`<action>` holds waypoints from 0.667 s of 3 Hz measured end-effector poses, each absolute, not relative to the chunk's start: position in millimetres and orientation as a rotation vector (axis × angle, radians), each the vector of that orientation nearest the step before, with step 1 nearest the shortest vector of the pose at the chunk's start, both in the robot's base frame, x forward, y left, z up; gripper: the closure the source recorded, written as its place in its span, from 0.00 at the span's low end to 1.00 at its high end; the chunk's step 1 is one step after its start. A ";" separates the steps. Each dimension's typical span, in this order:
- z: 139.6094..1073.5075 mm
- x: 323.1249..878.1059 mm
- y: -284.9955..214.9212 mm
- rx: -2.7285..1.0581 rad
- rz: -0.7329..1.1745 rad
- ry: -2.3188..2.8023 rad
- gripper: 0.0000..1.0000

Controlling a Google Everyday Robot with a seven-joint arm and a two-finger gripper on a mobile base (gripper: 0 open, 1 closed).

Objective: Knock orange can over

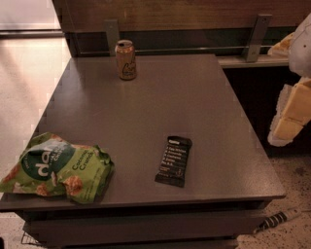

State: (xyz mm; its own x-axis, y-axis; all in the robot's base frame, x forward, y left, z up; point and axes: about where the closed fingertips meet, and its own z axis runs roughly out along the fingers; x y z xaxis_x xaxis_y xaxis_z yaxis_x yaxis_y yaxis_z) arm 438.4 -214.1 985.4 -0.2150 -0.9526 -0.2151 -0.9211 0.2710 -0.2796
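Standing upright on smooth table (194, 97): cylindrical orange can (126, 60); blocky pale gripper (291, 114) far right, held above table height, open.

We look down (our single view) from above the near edge of the counter (160, 112), facing its back wall (184, 14), fairly close; the gripper (290, 114) sits at our view's right edge.

A grey table (194, 97) is seen from above. The orange can (126, 60) is set upright near the table's far edge. A black snack bar (174, 161) is laid flat toward its near edge, a green snack bag (56, 168) at its near left corner. What appears to be the gripper (290, 116) is held beyond the table's right side.
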 end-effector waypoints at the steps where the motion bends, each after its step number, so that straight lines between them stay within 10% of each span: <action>1: 986.8 441.6 -213.2 -1.698 -0.131 2.200 0.00; 2: 984.2 466.0 -206.6 -1.599 -0.091 2.198 0.00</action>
State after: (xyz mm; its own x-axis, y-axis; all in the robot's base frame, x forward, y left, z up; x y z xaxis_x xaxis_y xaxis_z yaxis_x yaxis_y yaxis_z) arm 466.0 -206.6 984.2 -0.2516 -0.9223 -0.2935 -0.8948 0.3372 -0.2926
